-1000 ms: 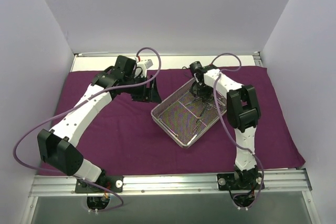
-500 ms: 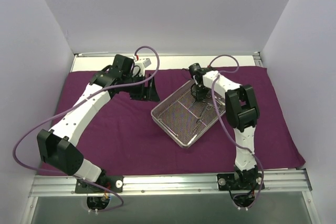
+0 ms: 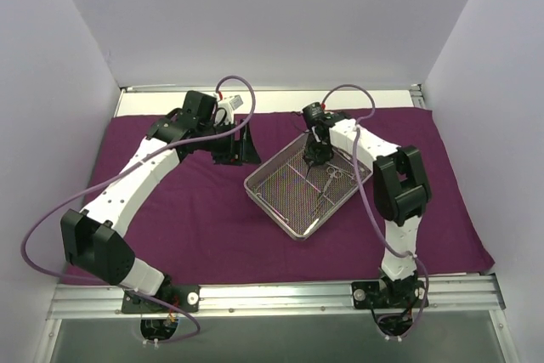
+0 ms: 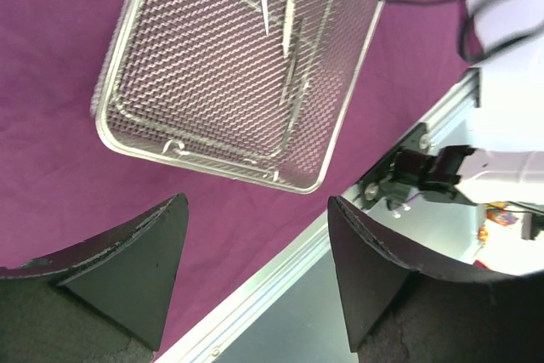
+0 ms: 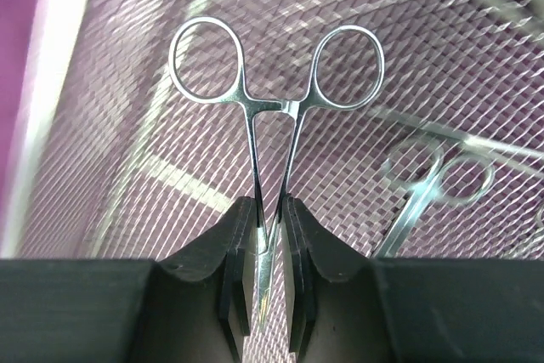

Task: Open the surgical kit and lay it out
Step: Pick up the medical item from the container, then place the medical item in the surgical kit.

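Over tray [image 3: 272,210], far side: right hand [image 5: 269,210] pinching scissors [image 5: 274,112] by shanks; narrow grip risks slip, drop. Left hand [image 4: 255,203] wide open, empty.

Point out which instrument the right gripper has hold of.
The ring-handled forceps clamped by the shanks in the right gripper; the other instruments lie loose on the wire-mesh tray.

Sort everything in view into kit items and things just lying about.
Job: large dark purple cloth wrap; rectangular silver wire-mesh tray; thin silver ring-handled instrument clamped in the right gripper; second silver instrument in the tray.
Not kit: purple cables; aluminium front rail.
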Robot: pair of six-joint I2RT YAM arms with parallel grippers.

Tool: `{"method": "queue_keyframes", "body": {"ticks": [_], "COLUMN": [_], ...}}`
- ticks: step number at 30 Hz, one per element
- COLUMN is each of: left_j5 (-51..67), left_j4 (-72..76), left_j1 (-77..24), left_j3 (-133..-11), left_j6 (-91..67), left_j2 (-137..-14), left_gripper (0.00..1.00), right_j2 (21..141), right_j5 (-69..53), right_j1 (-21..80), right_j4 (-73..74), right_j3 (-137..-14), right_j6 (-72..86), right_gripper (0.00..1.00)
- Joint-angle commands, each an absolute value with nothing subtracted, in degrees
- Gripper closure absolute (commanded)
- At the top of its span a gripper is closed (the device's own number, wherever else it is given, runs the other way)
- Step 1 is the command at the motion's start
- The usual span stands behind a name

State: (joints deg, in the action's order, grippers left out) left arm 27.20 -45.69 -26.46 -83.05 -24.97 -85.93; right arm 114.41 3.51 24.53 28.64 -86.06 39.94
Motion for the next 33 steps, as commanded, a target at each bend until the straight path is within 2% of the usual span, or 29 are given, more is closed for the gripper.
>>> {"method": "queue_keyframes", "body": {"ticks": [1, 11, 16, 25, 33], "left_j5": [30.76, 39.80, 46.13, 42.01, 41.57], "left_j4": [-40.35, -32.44, -24.72, -27.24, -33.92], "left_j1": [-26.10, -25.66, -25.49, -23.38, -20.22], "left_j3": [-83.58, -82.62, -79.99, -78.57, -83.23], "left_j6": [-28.03, -34.36, -36.65, -38.93, -38.67], "left_j2": [-85.42, -87.19, -85.00, -82.00, -83.49], "left_gripper": [0.25, 0.24, 0.20, 0.21, 0.21], "right_j2": [106.01, 91.70, 86.32, 83.14, 82.09], "right_j5": [-2.27, -24.77, -33.20, -36.30, -32.26], "right_j1": [24.61, 23.99, 23.73, 24.96, 28.03], "right_j4": [26.91, 10.13, 8.88, 12.82, 20.39], "right_j3": [-84.21, -72.61, -71.81, -74.35, -77.26], "right_j6": [33.32, 23.65, 21.19, 16.71, 6.51], "right_gripper": [1.00, 1.00, 1.00, 1.00, 1.00]}}
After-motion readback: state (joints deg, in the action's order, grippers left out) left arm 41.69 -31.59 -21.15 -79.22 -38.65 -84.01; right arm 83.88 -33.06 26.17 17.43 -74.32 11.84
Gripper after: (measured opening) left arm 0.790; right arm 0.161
